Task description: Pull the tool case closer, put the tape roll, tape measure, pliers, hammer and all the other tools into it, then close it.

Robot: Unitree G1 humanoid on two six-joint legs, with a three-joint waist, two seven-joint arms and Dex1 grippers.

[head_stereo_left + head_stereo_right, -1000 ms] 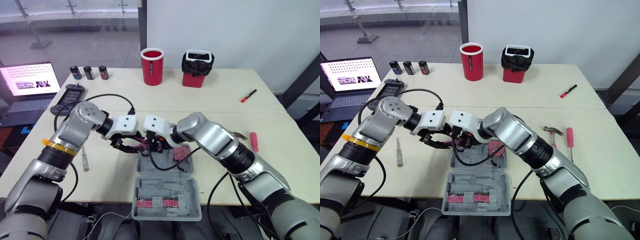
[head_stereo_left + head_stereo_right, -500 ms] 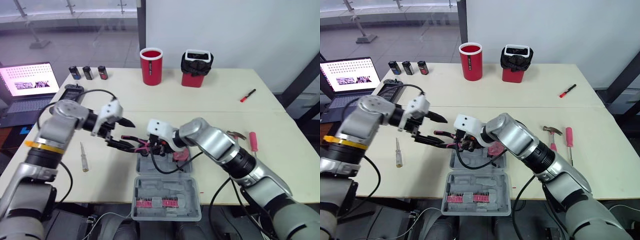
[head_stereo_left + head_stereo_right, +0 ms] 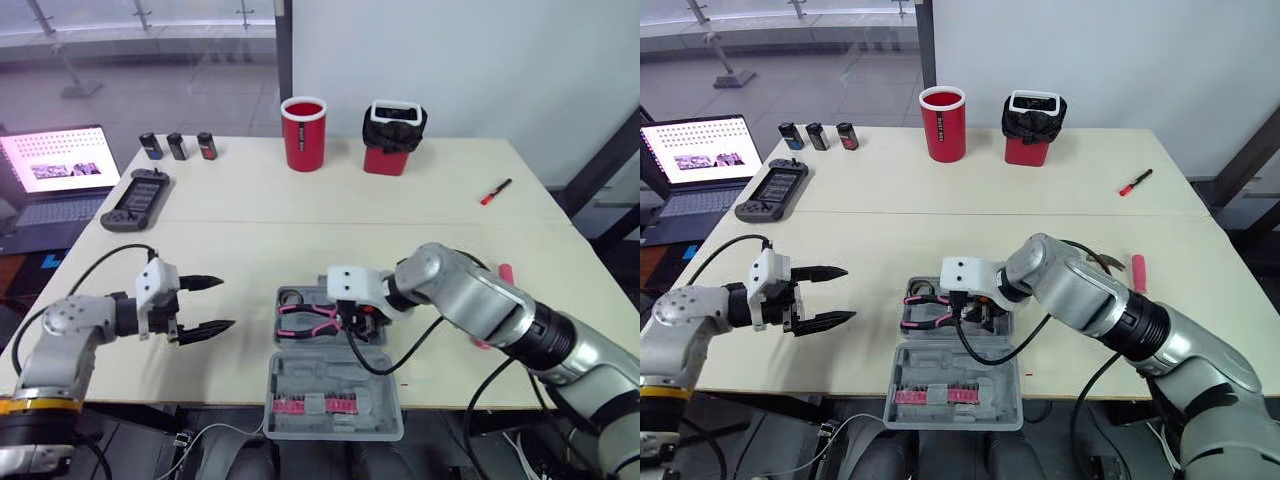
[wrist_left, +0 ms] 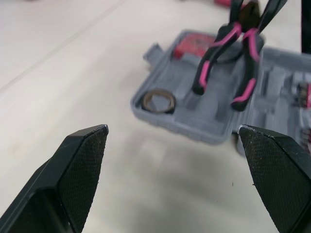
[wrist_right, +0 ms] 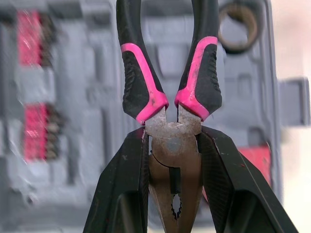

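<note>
Roughly midway: case (image 3: 955, 385) lies open at 6 o'clock on the bench (image 3: 940, 215) holding tape roll (image 4: 158, 101) and tape measure (image 4: 194, 46), right claw (image 5: 172, 136) grasps pliers (image 3: 925, 310) just above it, left claw (image 3: 848, 294) is released and empty at 8 o'clock, hammer (image 3: 1102, 262) and screwdriver (image 3: 1137, 271) at 3 o'clock unpacked.

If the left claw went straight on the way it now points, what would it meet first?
Likely the open tool case, at its wall beside the tape roll; bare table lies before it. Depth is uncertain.
</note>
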